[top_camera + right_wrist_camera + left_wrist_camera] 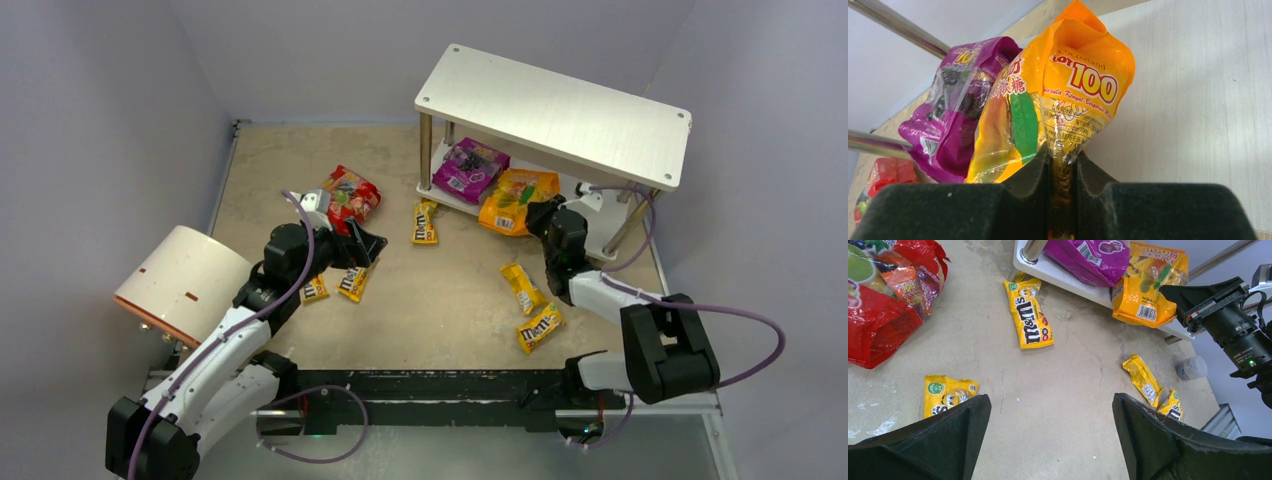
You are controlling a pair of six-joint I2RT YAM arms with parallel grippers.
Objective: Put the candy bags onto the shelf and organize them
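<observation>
On the lower tier of the shelf (560, 110), the right end effector (1063, 160) pinches the orange bag (1083, 85) by its seam beside the purple bag (948, 105), and should slide it fully inboard before letting go so it does not overhang.

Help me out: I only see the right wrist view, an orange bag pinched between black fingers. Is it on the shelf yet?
Observer: Partly. From above, the orange bag rests on the lower board of the shelf, overhanging its front edge.
Operator: What's the other arm doing?
Observer: The left gripper is open and empty, above the table.
Operator: Any candy off the shelf?
Observer: Five yellow packets lie on the table.
</observation>
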